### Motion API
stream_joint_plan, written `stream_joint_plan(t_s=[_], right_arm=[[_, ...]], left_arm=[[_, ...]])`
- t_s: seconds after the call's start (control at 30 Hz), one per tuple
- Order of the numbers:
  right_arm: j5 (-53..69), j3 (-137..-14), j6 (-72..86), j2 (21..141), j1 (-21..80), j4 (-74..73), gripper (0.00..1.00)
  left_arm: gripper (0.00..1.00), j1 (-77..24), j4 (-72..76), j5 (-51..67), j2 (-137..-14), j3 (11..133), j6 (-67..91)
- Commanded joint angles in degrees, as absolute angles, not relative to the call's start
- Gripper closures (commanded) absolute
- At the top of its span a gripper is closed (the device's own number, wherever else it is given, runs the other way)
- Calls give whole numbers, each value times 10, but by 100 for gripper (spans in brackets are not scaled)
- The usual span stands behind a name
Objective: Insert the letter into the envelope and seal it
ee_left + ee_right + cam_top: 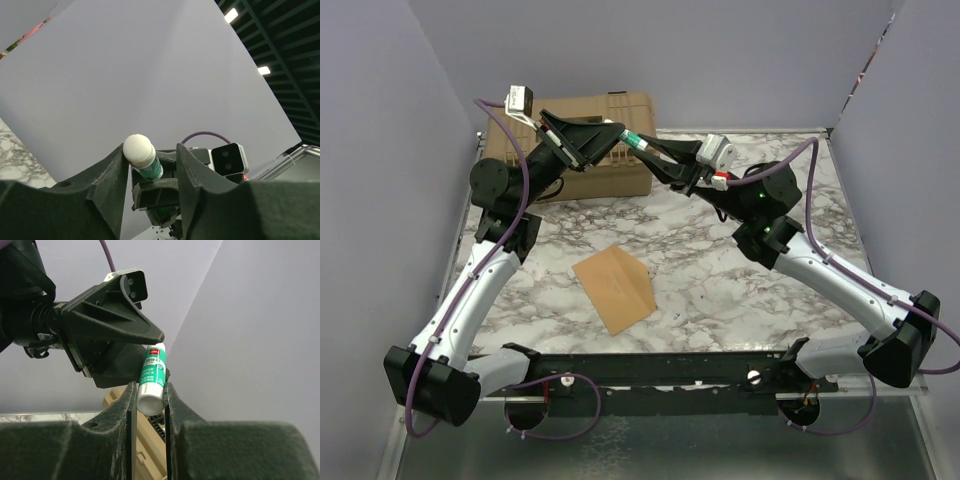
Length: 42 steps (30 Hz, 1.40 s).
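The orange-brown envelope point(613, 288) lies flat on the marble table point(720, 250) near the middle front, its pointed flap to the right. I cannot make out the letter as a separate sheet. Both arms are raised at the back and meet at a green and white glue stick point(638, 141). My right gripper point(150, 385) is shut on the stick's body point(153, 371). My left gripper point(150, 150) is open around the stick's white cap point(137, 148). The cap touches one finger, with a gap to the other.
A tan case point(582, 140) stands at the back left, under the left arm's wrist. Grey walls close in the left, back and right sides. A black rail point(660, 370) runs along the near edge between the arm bases.
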<state>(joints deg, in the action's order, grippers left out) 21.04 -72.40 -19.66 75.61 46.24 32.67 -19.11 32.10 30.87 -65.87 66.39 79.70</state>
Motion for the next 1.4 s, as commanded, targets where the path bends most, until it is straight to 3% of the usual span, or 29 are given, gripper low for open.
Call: stream_joint_plan(t_s=[0.0,0.23,0.3,0.33,0.4,0.43,0.57,0.9,1.13,1.37], right_arm=[[196,-717,-199,741,457,345,100],[232,-716,-205,739,456,330,100],[241,-715,-201,741,456,338,96],[244,-716,-197,745,456,351,88],[235,-715,-170,760,456,399,61],[230,-715,-156,771,456,427,53],[238,-732,-137,811,456,482,36],[275,-754,-146,860,456,568,34],[269,-743,-147,847,456,576,24],[270,-748,-162,843,456,559,24]], left_arm=[[63,-187,336,319,-643,652,796],[100,-187,334,311,-643,655,795],[100,-187,334,310,-642,654,795],[100,-187,334,309,-642,654,798],[100,-187,335,309,-642,656,807],[100,-187,338,307,-642,657,811],[100,-186,369,307,-644,659,842],[100,-187,407,302,-645,643,887],[100,-187,408,298,-645,636,880],[100,-187,408,299,-648,632,882]])
